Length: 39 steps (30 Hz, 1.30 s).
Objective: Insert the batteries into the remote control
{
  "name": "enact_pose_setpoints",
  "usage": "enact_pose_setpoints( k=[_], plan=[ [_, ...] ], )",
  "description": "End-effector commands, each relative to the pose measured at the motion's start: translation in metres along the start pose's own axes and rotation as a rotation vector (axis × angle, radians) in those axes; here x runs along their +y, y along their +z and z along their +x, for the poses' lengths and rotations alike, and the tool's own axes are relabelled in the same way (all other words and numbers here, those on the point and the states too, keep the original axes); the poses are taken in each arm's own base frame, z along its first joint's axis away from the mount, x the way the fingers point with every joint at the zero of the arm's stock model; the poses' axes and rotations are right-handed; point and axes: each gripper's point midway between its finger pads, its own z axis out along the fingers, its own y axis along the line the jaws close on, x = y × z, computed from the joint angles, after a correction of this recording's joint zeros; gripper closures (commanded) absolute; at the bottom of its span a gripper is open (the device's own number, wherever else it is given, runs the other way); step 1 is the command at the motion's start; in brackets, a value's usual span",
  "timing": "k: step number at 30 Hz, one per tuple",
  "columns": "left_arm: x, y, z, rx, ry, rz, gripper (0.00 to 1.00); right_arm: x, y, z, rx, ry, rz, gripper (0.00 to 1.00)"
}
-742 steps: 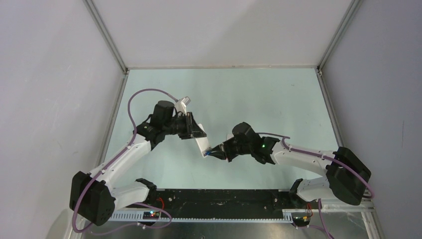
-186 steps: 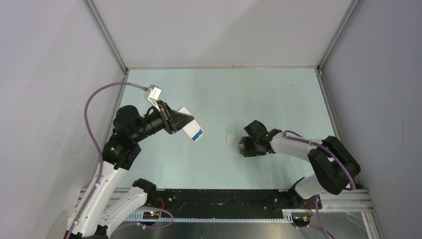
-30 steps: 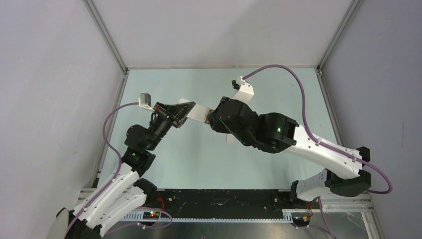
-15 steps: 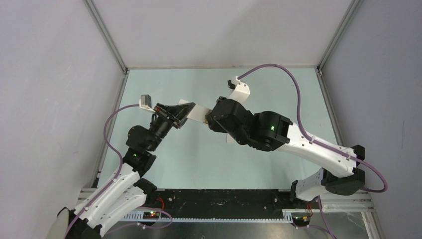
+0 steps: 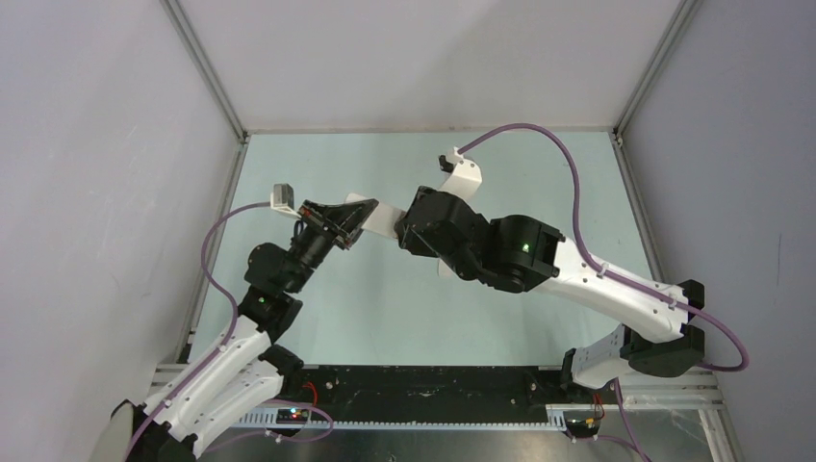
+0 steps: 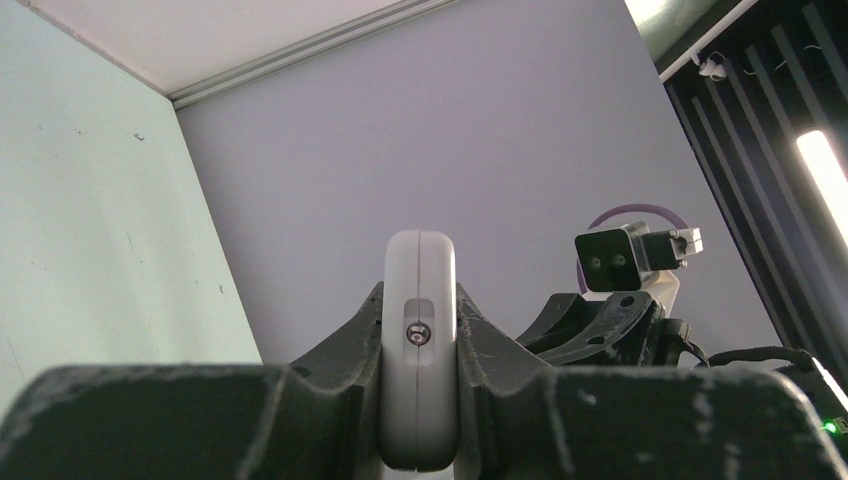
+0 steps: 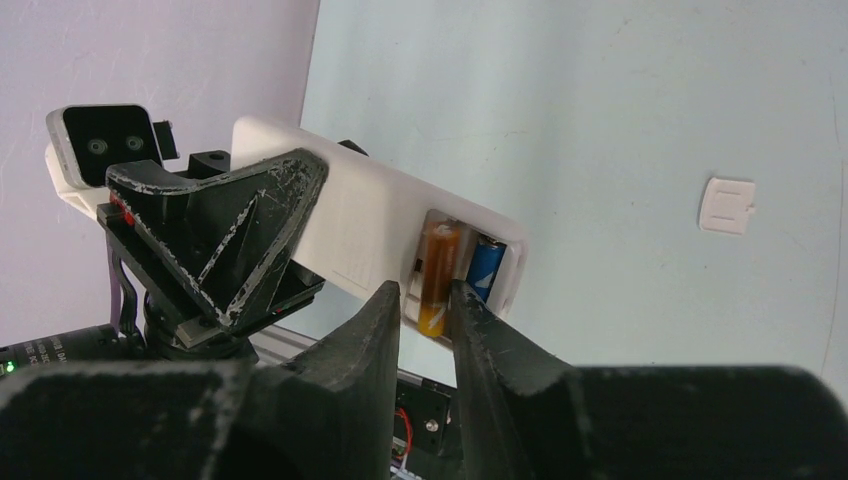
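My left gripper (image 5: 339,224) is shut on the white remote control (image 5: 381,218) and holds it in the air above the table. The left wrist view shows the remote (image 6: 420,340) edge-on between the fingers. In the right wrist view the remote (image 7: 350,215) has its back open, with a blue battery (image 7: 486,266) seated in the compartment. My right gripper (image 7: 425,300) is opening at the orange battery (image 7: 440,275), which lies in the slot beside the blue one with its near end sticking out. From above, my right gripper (image 5: 404,231) hides both batteries.
The small white battery cover (image 7: 727,205) lies flat on the pale green table (image 7: 600,120), to the right of the remote. In the top view it (image 5: 445,269) peeks out under my right arm (image 5: 520,255). Grey walls close in the sides and back.
My right arm has crept slightly left toward the remote over the last second. My left arm has held still with the remote.
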Motion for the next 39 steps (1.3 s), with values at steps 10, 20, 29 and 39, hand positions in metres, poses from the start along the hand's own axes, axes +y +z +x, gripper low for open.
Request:
enact_pose_setpoints(
  k=[10, 20, 29, 39],
  plan=[
    [-0.029, -0.003, -0.011, -0.058, -0.056, 0.112, 1.0, -0.014, -0.008, -0.01, -0.018, -0.022, 0.047, 0.68],
    [-0.018, -0.005, -0.007, -0.043, -0.041, 0.092, 1.0, -0.014, -0.024, -0.018, 0.007, 0.034, -0.05, 0.66],
    [-0.016, -0.014, 0.019, 0.093, 0.106, 0.126, 1.0, -0.024, -0.034, 0.004, 0.098, 0.049, -0.192, 0.56],
    [-0.012, -0.024, 0.039, 0.207, 0.122, 0.145, 1.0, -0.01, -0.034, 0.029, 0.197, 0.045, -0.35, 0.34]
  ],
)
